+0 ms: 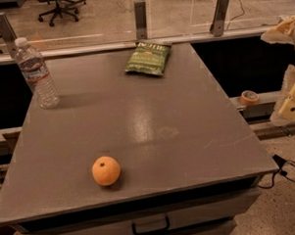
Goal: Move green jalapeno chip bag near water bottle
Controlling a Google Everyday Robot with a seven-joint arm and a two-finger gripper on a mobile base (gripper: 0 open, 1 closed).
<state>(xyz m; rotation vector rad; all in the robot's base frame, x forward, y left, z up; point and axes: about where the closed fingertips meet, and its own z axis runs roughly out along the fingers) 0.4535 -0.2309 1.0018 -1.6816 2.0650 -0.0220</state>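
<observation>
Plainly, the gripper hangs off the right edge of the table, clear of everything on it, and it is wide open. The green jalapeno chip bag lies flat at the far edge, left of the gripper and farther back, its long axis running roughly away from me. The water bottle stands upright well apart at the far-left corner, so I judge the reach goes left and the carry further left.
</observation>
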